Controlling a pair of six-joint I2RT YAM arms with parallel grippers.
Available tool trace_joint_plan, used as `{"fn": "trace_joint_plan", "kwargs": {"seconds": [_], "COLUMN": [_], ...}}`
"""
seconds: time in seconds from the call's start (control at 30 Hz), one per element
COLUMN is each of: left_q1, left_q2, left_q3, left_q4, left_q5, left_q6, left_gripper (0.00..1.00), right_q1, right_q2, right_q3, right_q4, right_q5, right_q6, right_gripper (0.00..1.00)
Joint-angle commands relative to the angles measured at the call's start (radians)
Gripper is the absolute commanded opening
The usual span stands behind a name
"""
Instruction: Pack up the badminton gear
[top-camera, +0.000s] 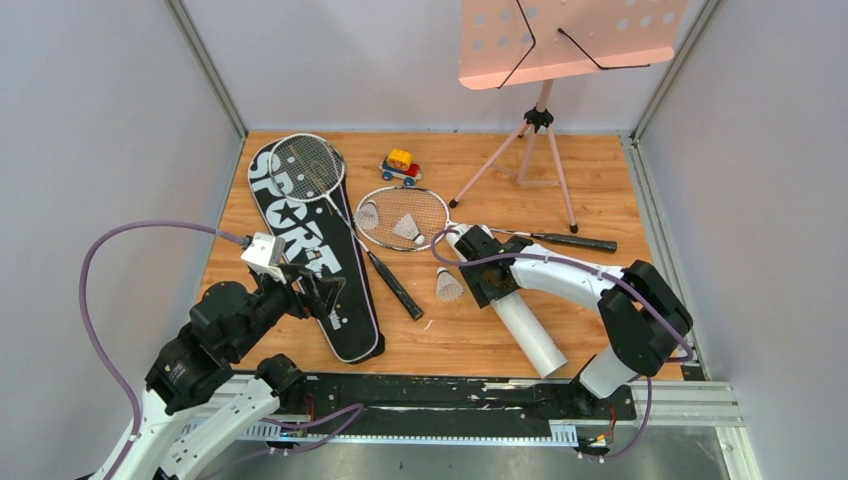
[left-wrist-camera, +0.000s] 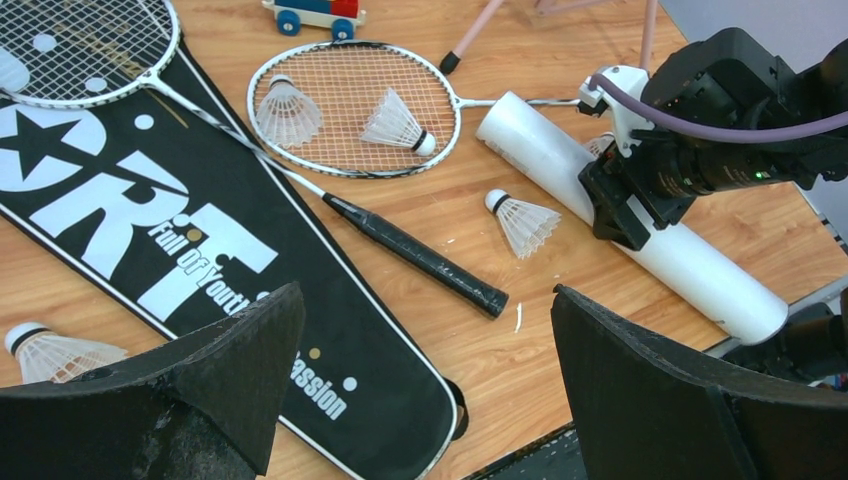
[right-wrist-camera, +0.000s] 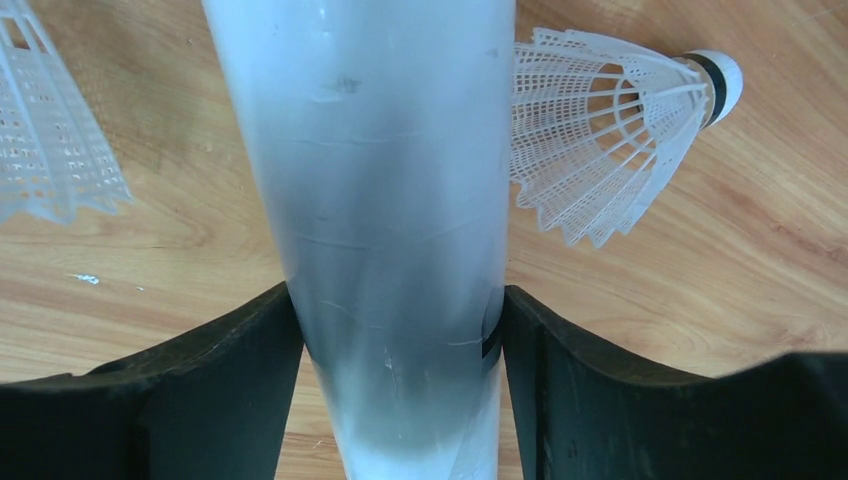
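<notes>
Tube (top-camera: 530, 335) lies flat, to the right of the bag (top-camera: 345, 320) and well apart from it. I judge it light, stiff and smooth, so it can roll or slip; I would hold it across its round body, not too hard. My right gripper (right-wrist-camera: 395, 340) reaches down over its far part, and both fingers touch its sides, so the tube is gripped between them. My left gripper (top-camera: 322, 292) hangs above the near part of the bag, wide open and empty.
</notes>
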Motion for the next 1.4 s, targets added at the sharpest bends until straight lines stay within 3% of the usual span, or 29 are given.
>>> {"fn": "trace_joint_plan", "kwargs": {"seconds": [0.0,0.3,0.47,0.7,0.87,1.07,1.23,1.37], "left_q1": [-0.001,-0.001,-0.002,-0.001,-0.002,-0.017,-0.059,-0.184], "left_q2": [-0.010,-0.081,-0.034,0.161,0.259,0.227,0.262,0.302], "left_q3": [-0.014,-0.102,-0.042,0.116,0.175,0.173,0.157,0.136], "left_q4": [0.020,0.191,0.237,0.218,0.233,0.293,0.261,0.259], "left_q5": [0.000,0.086,0.227,0.331,0.466,0.607,0.588,0.468], "left_q6": [0.028,0.165,0.370,0.682,0.854,1.059,1.208,1.284], "left_gripper": [1.00,0.99,0.95,0.92,0.90,0.89,0.90,0.92], "right_q1": [-0.006,-0.005,-0.005,-0.003,-0.002,0.000,0.002,0.006], "right_q2": [-0.046,-0.215,-0.361,-0.534,-0.600,-0.596,-0.591,-0.573], "right_q3": [0.031,0.126,0.172,0.095,0.055,0.013,-0.021,-0.042], "right_q4": [-0.016,-0.089,-0.074,0.109,0.164,0.194,0.261,0.291], "right_q5": [0.018,-0.067,-0.264,-0.707,-0.837,-1.006,-1.074,-1.086], "right_q6": [0.005,0.050,0.081,0.182,0.276,0.378,0.436,0.457], "right_gripper": [0.62,0.50,0.46,0.48,0.47,0.47,0.46,0.45]}}
